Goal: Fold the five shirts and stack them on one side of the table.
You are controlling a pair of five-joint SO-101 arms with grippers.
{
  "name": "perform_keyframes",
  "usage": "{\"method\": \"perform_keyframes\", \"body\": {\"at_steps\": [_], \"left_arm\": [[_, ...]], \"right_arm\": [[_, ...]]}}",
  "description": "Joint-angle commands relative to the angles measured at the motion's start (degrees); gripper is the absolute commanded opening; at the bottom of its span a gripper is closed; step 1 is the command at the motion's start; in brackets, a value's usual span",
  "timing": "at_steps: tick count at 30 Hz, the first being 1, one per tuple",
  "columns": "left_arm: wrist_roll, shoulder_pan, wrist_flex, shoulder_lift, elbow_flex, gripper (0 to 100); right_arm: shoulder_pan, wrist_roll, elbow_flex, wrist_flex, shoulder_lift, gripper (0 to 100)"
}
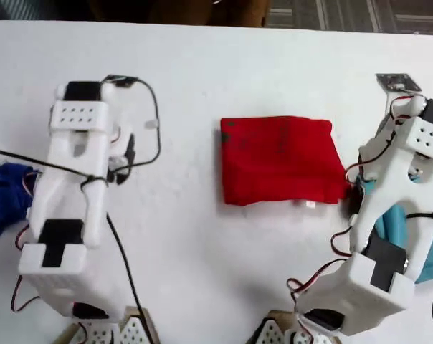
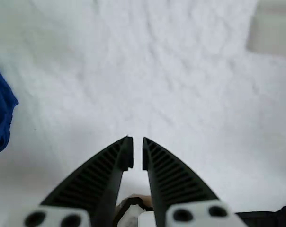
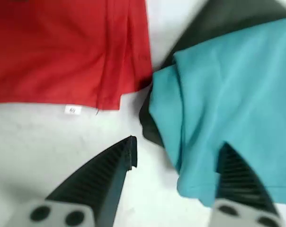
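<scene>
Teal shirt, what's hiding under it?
A dark cloth peeks out from under the teal shirt along its edges. The rest is covered, so I cannot tell its shape.

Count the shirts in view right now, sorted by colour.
Red shirt: 1
Blue shirt: 1
Teal shirt: 1
Dark garment, lying under the teal one: 1
Total: 4

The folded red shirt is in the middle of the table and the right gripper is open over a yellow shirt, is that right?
No. The open right gripper is over a teal shirt, not yellow, as the right wrist view shows. The folded red shirt is indeed central.
</scene>
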Motion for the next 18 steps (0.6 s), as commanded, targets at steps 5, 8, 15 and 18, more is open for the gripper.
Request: {"method": "perform_keyframes", "body": {"at_steps": [5,8,15,18], "left_arm": [[-0.62,-1.58,-1.32,-2.99,2.95,6],[-0.62,-1.41,-2.9,-2.99,4.53,6],[-0.62,-1.58,-3.78,-2.9,5.41,6],[-0.62,-1.41,-4.04,-2.9,5.41,6]], "right_arm": [[-10.51,-3.43,-0.62,-7.87,0.04,33.0],[-14.55,-9.67,-1.23,-11.38,4.53,33.0],[-14.9,-18.29,-17.32,-12.62,21.49,33.0],[-13.67,-18.11,-26.99,-8.92,30.46,33.0]]}}
